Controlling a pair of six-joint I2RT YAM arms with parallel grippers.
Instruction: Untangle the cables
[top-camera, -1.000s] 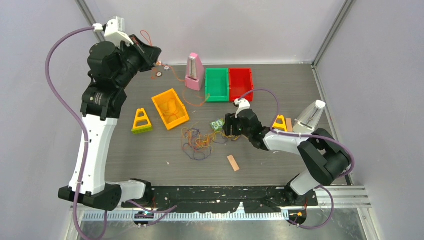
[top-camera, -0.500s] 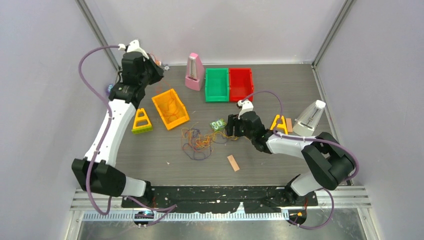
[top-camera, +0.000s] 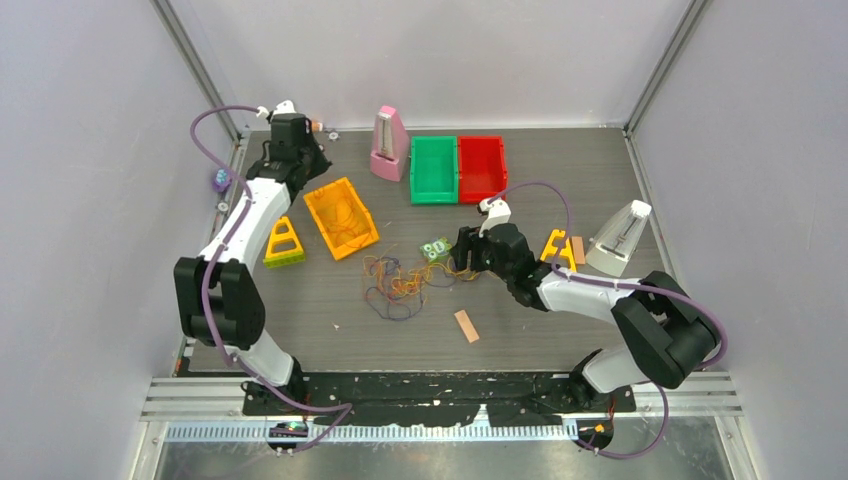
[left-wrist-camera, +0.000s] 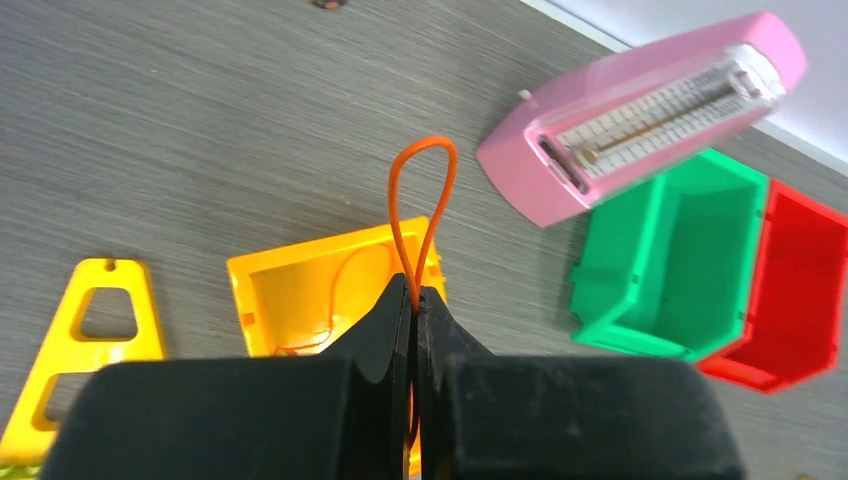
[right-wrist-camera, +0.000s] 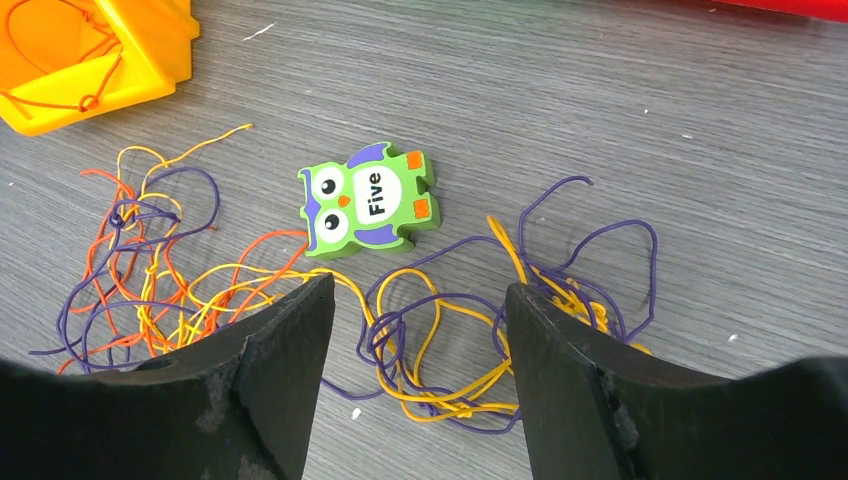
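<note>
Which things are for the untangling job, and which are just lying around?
For the job: tangled cables, orange cable loop pinched in the left gripper, open right gripper.
Lying about: owl piece, pink metronome, green bin, red bin, yellow triangle, wooden block.

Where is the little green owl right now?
In the top view the owl lies flat mid-table, just ahead of the open right gripper, at the edge of the tangled cables, with the orange bin to its left.

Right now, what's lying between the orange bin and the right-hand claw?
The green owl tile and the tangled cables lie there; the top view shows it best.
</note>
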